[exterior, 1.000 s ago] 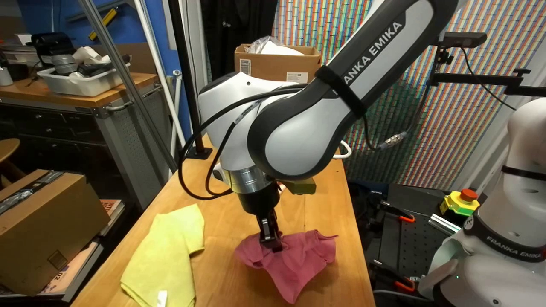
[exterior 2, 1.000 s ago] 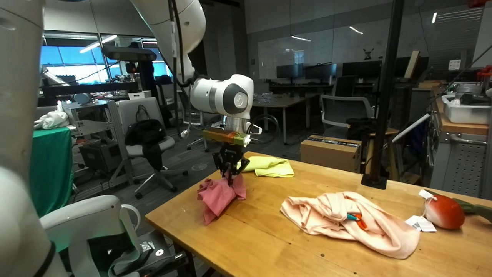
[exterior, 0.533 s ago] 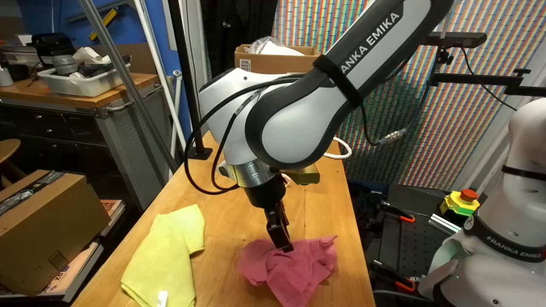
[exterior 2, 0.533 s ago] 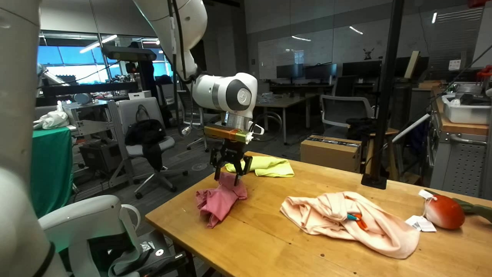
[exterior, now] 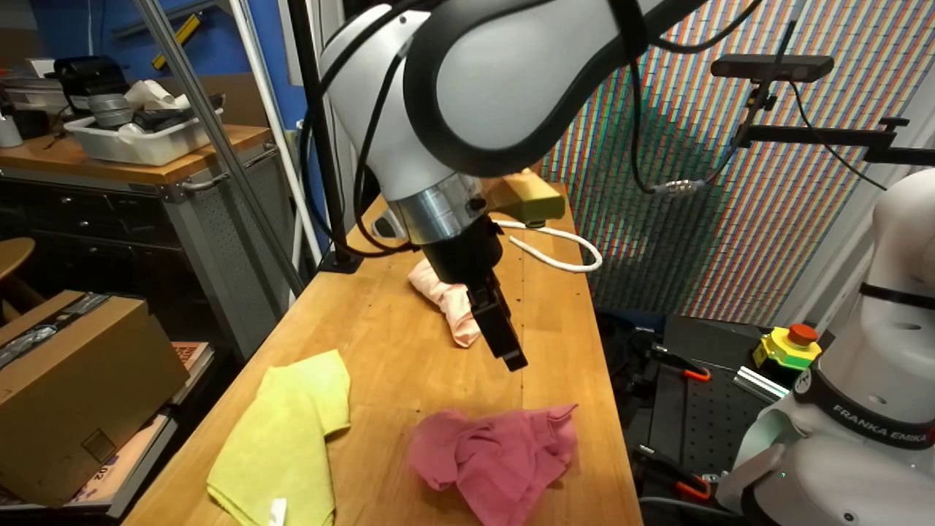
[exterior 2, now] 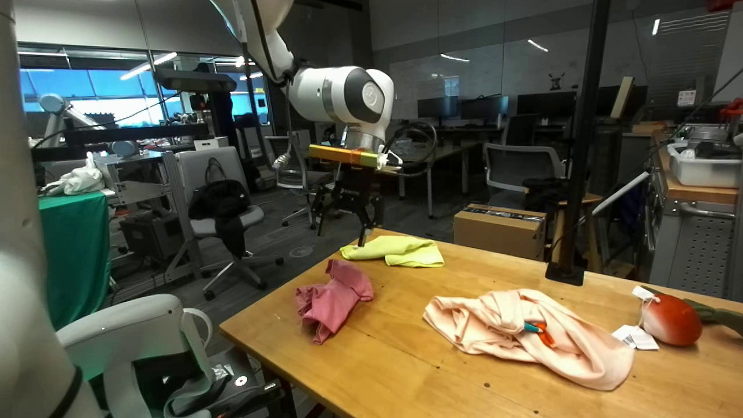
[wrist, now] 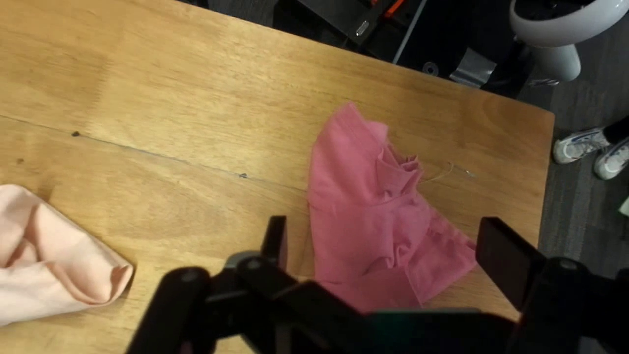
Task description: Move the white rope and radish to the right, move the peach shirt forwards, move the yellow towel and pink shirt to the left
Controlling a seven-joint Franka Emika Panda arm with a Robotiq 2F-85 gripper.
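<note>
In an exterior view, the pink shirt (exterior: 497,453) was seen nearest, spread in crumpled folds on the wooden tabletop (exterior: 380,387). The tool (exterior 2: 341,235) was poised in the air above the pink shirt, its jaws spread wide and clear of the cloth; in the wrist view, the pink shirt was framed between them. To the left of the pink shirt in an exterior view, near but not touching it, the yellow towel (exterior: 281,431) was laid folded over on itself, a white label (exterior: 277,511) shown at its border.

Farther along the tabletop, well apart from the pink shirt, the peach shirt (exterior 2: 511,325) was heaped in twisted folds, and in an exterior view it was partly hidden by the robot arm (exterior: 504,80). Among those folds a blue-and-orange item (exterior 2: 544,335) was noticed, too small to be identified. Farther again from the pink shirt, the radish (exterior 2: 673,320) was laid on its side, its green leaves (exterior 2: 725,318) pointed away from the pink shirt and white tags (exterior 2: 635,338) tied to it. Toward the tabletop's far end from the pink shirt, the white rope (exterior: 577,268) was bent into a loop and partly hidden by the robot arm. Off the tabletop, on the yellow towel's side of the pink shirt, a cardboard box (exterior: 88,387) was seen in both exterior views.
</note>
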